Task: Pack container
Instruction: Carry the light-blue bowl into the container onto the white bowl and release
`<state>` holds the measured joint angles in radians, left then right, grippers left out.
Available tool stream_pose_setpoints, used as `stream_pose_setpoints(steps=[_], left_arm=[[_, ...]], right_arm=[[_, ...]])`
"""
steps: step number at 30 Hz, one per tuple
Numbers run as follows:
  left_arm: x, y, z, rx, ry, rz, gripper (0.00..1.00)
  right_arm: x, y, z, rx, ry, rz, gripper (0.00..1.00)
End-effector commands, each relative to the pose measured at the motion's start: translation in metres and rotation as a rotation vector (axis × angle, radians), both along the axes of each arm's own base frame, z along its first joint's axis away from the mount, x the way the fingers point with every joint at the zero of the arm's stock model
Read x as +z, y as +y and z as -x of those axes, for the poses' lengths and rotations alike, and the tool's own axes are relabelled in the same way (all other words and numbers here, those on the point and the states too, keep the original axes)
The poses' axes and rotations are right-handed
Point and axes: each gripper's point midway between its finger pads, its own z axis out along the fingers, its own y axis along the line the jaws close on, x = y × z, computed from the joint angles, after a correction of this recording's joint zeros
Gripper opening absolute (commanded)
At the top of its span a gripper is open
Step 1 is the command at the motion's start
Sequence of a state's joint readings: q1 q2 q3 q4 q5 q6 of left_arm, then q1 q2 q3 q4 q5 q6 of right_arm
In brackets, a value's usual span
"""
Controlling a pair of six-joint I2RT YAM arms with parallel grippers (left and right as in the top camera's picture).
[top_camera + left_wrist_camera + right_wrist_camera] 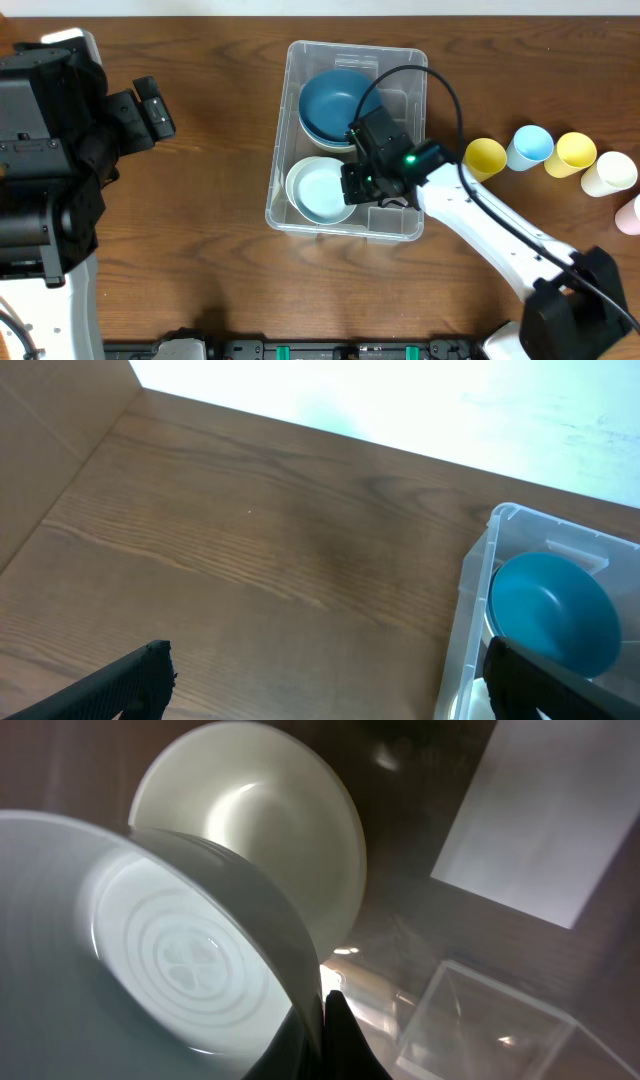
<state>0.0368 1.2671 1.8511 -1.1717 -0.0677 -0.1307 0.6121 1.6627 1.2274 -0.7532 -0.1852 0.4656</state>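
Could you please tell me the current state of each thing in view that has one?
container: upright, uncovered, partly filled.
blue bowl: in container, opening up.
white bowl: in container, opening up.
pale bowl: over white bowl, rim pinched.
cups: upright on table, outside container.
left gripper: open, empty.
right gripper: shut on pale bowl.

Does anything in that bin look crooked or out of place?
Only the pale bowl: pinched at its rim by the right gripper, it leans tilted over the cream bowl in the bin instead of nesting flat. Nothing spilled.
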Motion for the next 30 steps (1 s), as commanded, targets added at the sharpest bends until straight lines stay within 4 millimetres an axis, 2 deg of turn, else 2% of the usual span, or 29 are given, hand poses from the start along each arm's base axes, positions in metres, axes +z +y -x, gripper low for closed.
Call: stream_pose_setpoints(steps=[1, 3, 4, 5, 7, 9, 12, 16, 20, 22, 26, 28, 30], left_arm=[[0.0, 0.003, 0.001, 0.013, 0.001, -0.006, 0.98], [0.0, 0.003, 0.001, 0.013, 0.001, -0.006, 0.98], [0.0, 0.003, 0.001, 0.013, 0.001, -0.006, 0.98], [0.0, 0.003, 0.001, 0.013, 0.001, -0.006, 0.98], [0.0, 0.003, 0.001, 0.013, 0.001, -0.006, 0.98], [0.0, 0.003, 0.001, 0.013, 0.001, -0.006, 0.98], [0.0, 0.003, 0.001, 0.013, 0.001, -0.006, 0.98], [0.0, 0.003, 0.001, 0.013, 0.001, -0.006, 0.98], [0.0, 0.003, 0.001, 0.013, 0.001, -0.006, 0.98], [0.0, 0.003, 0.001, 0.013, 0.001, -0.006, 0.98], [0.0, 0.003, 0.001, 0.013, 0.001, -0.006, 0.98], [0.0, 0.003, 0.001, 0.013, 0.001, -0.006, 0.98], [0.0, 0.003, 0.001, 0.013, 0.001, -0.006, 0.98]], right_arm=[[-0.004, 0.011, 0.006, 0.04, 0.017, -0.019, 0.01], [-0.008, 0.014, 0.007, 0.049, 0.02, -0.009, 0.02], [-0.009, 0.014, 0.006, 0.048, 0.014, -0.003, 0.07], [-0.009, 0.016, 0.002, 0.052, -0.008, 0.001, 0.15], [-0.004, 0.022, -0.011, 0.086, -0.084, -0.01, 0.23], [0.004, 0.029, -0.023, 0.093, -0.149, -0.04, 0.25], [0.018, 0.035, -0.029, 0.096, -0.175, -0.088, 0.25], [0.043, 0.027, -0.037, 0.07, -0.222, -0.113, 0.31], [0.075, 0.004, -0.044, 0.015, -0.281, -0.138, 0.39], [0.091, -0.008, -0.044, -0.009, -0.305, -0.153, 0.4], [0.107, -0.018, -0.036, 0.011, -0.335, -0.147, 0.4], [0.108, -0.014, -0.029, 0.036, -0.327, -0.156, 0.4], [0.104, 0.0, -0.018, 0.084, -0.296, -0.18, 0.39]])
